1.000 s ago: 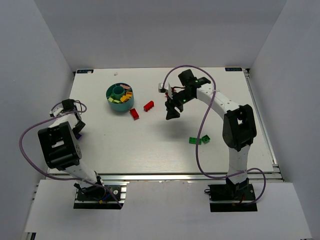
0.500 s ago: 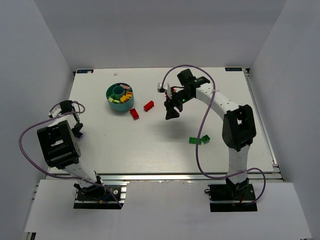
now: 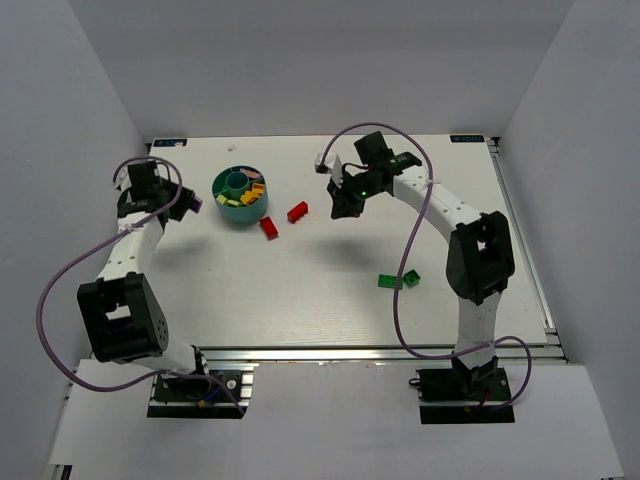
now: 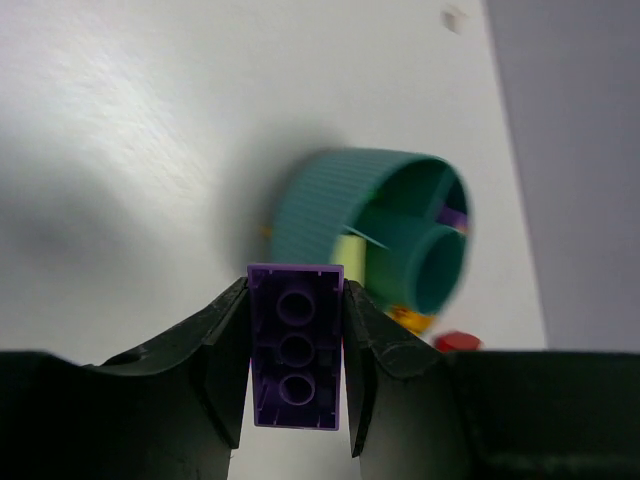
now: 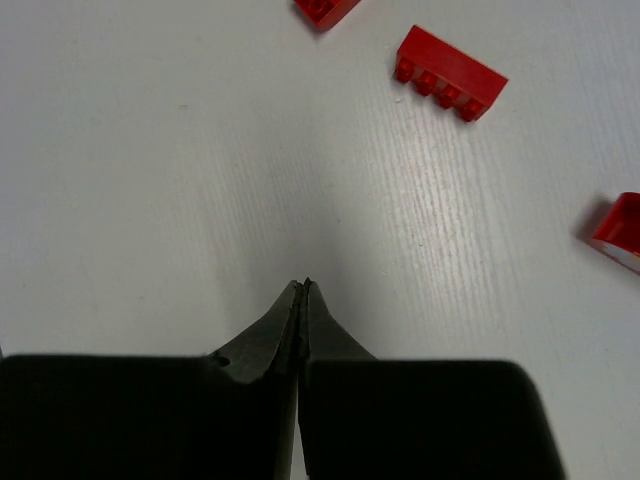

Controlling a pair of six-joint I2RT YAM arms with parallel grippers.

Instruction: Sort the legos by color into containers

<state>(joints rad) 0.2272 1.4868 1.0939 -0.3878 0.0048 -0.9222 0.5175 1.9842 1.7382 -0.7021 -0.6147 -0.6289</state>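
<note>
Left gripper: jaws part open and clamped on the long sides of a purple brick. Its underside, with three round tubes, faces the wrist camera. In the overhead view, this gripper and the purple brick sit just left of the teal cup, apart from it. They are well above the table.

Left wrist view: the teal cup is blurred. Ribbed outer wall, central tube and a few inner walls show. There is a purple sliver inside at the far rim and a pale yellow-green patch beside the tube. A yellow scrap and a red scrap at the cup's base are too smeared to identify.

Overhead: the cup holds yellow, orange and pinkish pieces. They are too small to assign to compartments.

Right gripper: jaws fully together, nothing between them. It hangs over bare table right of the cup. The tips do not touch the surface.

Right wrist view: one red brick is whole. A second is cut off by the top edge and a third by the right edge. Overhead shows only two red bricks, between the cup and the right gripper.

Two green bricks lie side by side, nearer and to the right. Whether they touch is unclear.
</note>
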